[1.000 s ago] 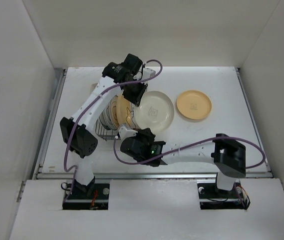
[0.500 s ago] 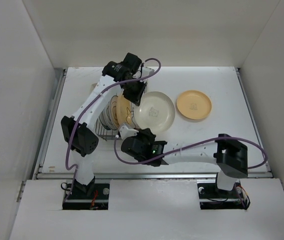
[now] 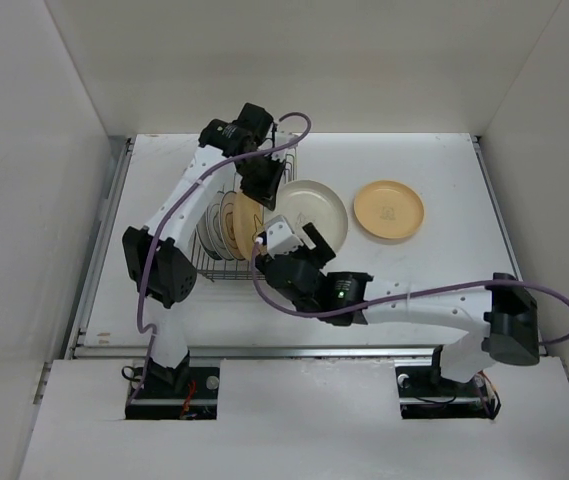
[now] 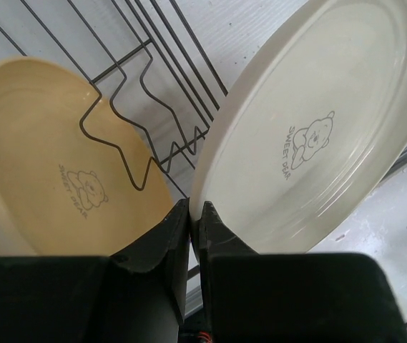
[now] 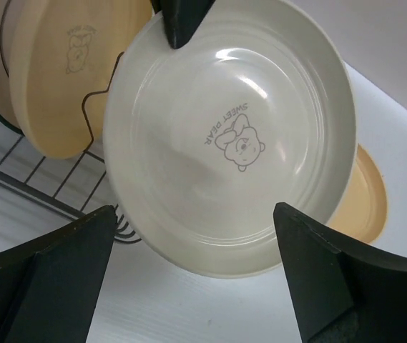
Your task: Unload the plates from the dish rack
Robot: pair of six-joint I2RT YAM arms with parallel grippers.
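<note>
My left gripper (image 4: pixel 196 209) is shut on the rim of a cream plate (image 4: pixel 310 143) with a bear motif, holding it tilted on edge at the right end of the dish rack (image 3: pixel 219 264). The same cream plate (image 3: pixel 316 212) fills the right wrist view (image 5: pixel 232 136). My right gripper (image 5: pixel 194 211) is open, its fingers (image 5: pixel 60 264) spread wide just in front of the plate's lower edge without touching it. From above, the right gripper (image 3: pixel 289 238) sits at the plate's near-left side. Tan and other plates (image 3: pixel 226 222) still stand in the rack.
A tan-orange plate (image 3: pixel 389 210) lies flat on the table to the right of the cream one. A tan plate (image 4: pixel 53 171) stands behind a wire divider (image 4: pixel 128 136) right beside my left gripper. White walls enclose the table on three sides.
The right gripper has opened wide and moved from the rack's near edge up to face the cream plate. The left gripper with the plate shifted slightly left and back.
</note>
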